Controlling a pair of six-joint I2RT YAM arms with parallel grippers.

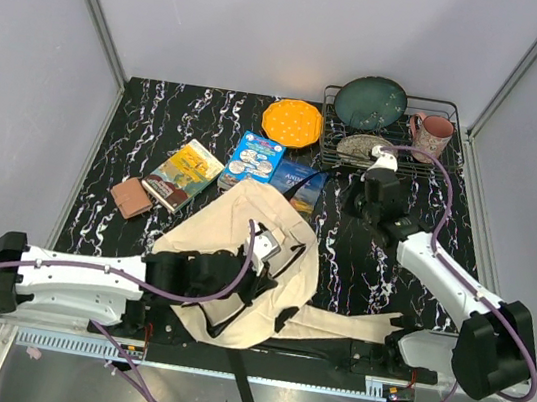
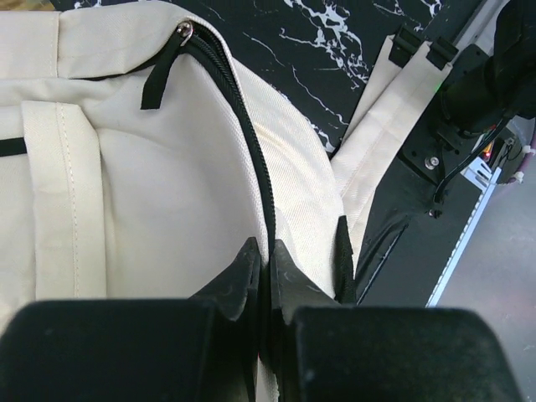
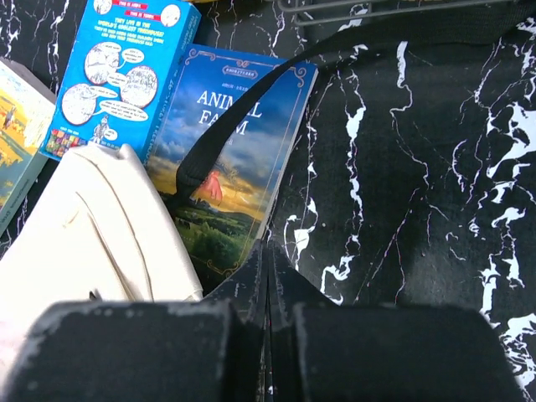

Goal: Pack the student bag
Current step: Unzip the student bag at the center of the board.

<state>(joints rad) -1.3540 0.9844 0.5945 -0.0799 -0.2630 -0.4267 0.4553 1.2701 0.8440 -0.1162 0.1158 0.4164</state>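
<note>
1. Top external: the student bag (image 1: 235, 292) lies slumped on the marbled surface (image 1: 159, 124) at the near edge, between the two arms. The left end effector (image 1: 263, 248) sits on its upper side. The right end effector (image 1: 355, 196) is just past its far corner. A yellow book (image 1: 183, 174), a blue cartoon book (image 1: 254, 162) and the Animal Farm book (image 1: 301, 188) all lie outside the bag, so packing looks barely begun.
2. Left wrist: the left end effector is clenched on the bag's black zipper edge (image 2: 251, 134), apparently to hold the mouth open.
3. Right wrist: the right end effector is pressed closed with nothing visible between its fingers. It is over the near corner of Animal Farm. A black strap (image 3: 243, 109) lies across that cover, and bag fabric overlaps its left side. Next, the right fingers likely need to part, clear the strap and grip the book while the left lifts the opening.
</note>
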